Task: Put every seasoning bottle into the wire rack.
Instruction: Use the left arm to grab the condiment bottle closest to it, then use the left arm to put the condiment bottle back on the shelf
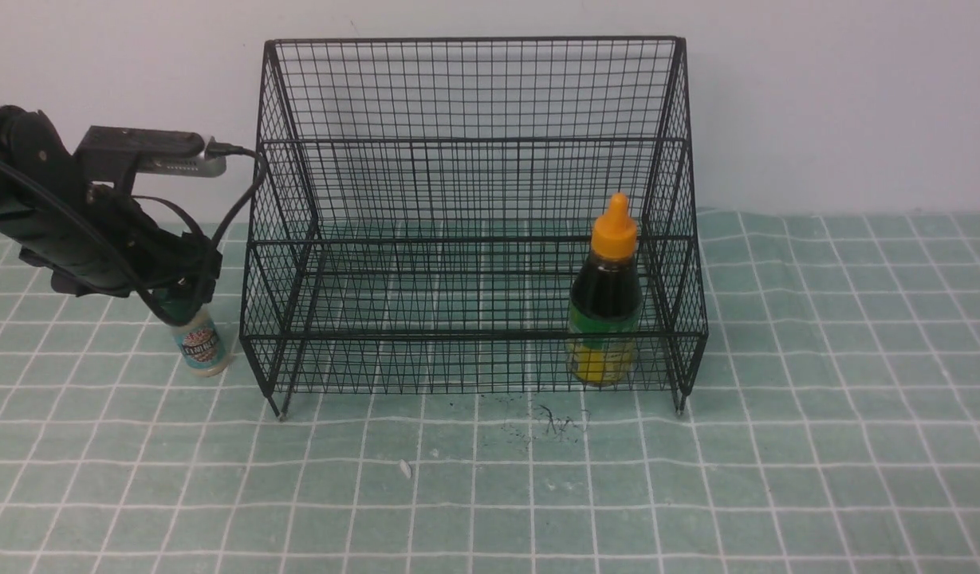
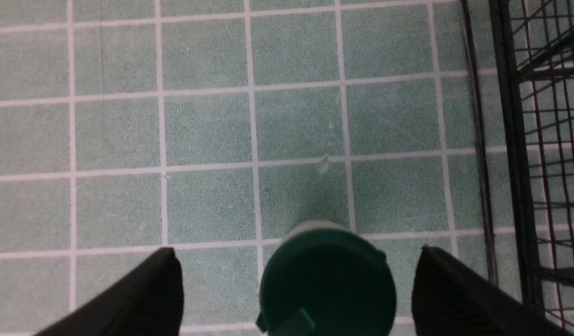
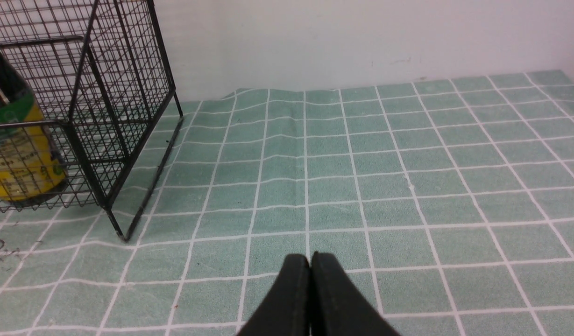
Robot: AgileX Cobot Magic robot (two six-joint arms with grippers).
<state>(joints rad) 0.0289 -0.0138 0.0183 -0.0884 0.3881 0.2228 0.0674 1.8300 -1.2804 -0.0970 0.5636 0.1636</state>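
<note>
Seasoning bottles: half done.
Dark bottle (image 1: pixel 605 303) stands in the wire rack (image 1: pixel 474 88); shaker (image 1: pixel 200 343) stands on the worktop (image 1: pixel 490 494) beside it, left jaws wide around its cap, right jaws closed, empty.

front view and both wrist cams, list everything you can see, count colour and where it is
wire rack: one, black, on the tablecloth against the wall, centre
dark-liquid bottle: one, dark with orange nozzle cap and green-yellow label, upright in the rack's lowest tier, right end
small shaker: one, pale powder, dark green cap, teal label, upright on the cloth just outside the rack's left side
tablecloth: one, green with white grid, covering the table
scribble marks: a few, dark, on the cloth in front of the rack
wall: one, white, behind
left claw: one, black, open, fingers either side of the shaker's cap, not touching
right claw: one, black, shut, over bare cloth right of the rack
</note>
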